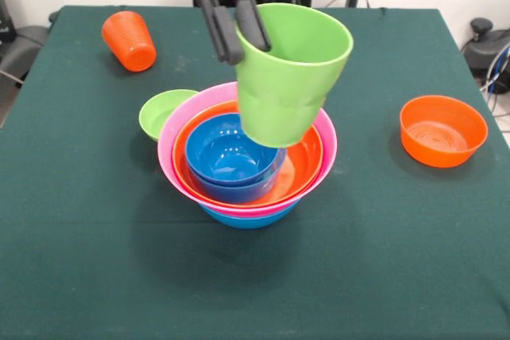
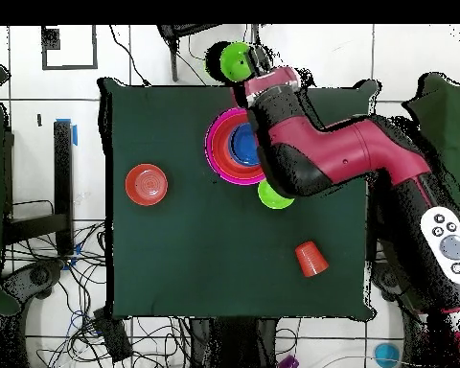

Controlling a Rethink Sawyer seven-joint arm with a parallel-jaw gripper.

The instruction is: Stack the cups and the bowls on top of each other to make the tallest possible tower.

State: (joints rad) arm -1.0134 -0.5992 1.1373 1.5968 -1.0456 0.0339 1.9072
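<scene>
My gripper (image 1: pixel 237 33) is shut on the rim of the lime-green cup (image 1: pixel 288 77), one finger inside and one outside. It holds the cup upright and a little tilted in the air, above the tower (image 1: pixel 247 157). The tower is two small blue bowls (image 1: pixel 231 157) nested in an orange bowl (image 1: pixel 299 169), inside a pink bowl (image 1: pixel 171 149), on a blue bowl (image 1: pixel 249 219). A small lime-green bowl (image 1: pixel 163 111) touches the tower's left side. The orange ribbed cup (image 1: pixel 130 41) lies at the far left. An orange bowl (image 1: pixel 442 130) sits at the right. In the overhead view the arm (image 2: pixel 339 158) covers part of the tower (image 2: pixel 224 149), and the held cup (image 2: pixel 236 61) shows near the top.
The green cloth table (image 1: pixel 96 260) has open surface in front of the tower. In the overhead view, cables and gear lie on the floor around the table (image 2: pixel 176 278).
</scene>
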